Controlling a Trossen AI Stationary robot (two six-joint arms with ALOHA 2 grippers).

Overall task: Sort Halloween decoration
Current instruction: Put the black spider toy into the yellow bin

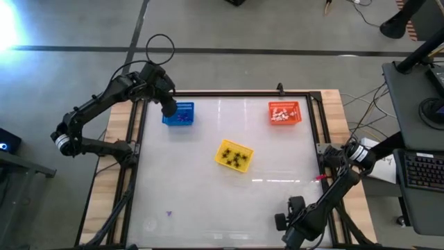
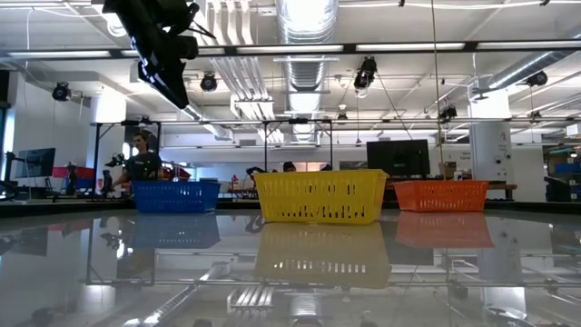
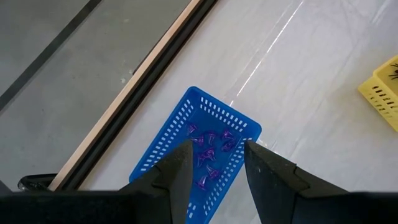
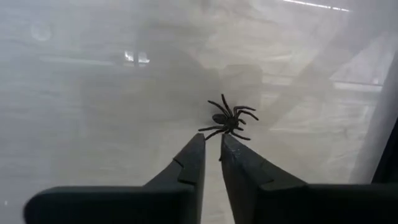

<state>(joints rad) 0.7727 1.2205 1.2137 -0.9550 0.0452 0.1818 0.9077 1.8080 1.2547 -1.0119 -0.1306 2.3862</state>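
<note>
The counter [image 1: 208,201] carries three baskets for sorting. Left end effector [image 3: 214,163] hovers above the blue basket [image 1: 180,114], fingers apart, empty. Right end effector [image 4: 211,155], fingers slightly apart, aims at a spider [image 4: 227,120] far from that basket.

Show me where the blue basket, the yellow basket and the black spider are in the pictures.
blue basket [image 1: 181,114]: high view, on its near rim.
yellow basket [image 1: 225,148]: high view, on its wall.
black spider [image 4: 225,119]: right wrist view, on its body.
</note>
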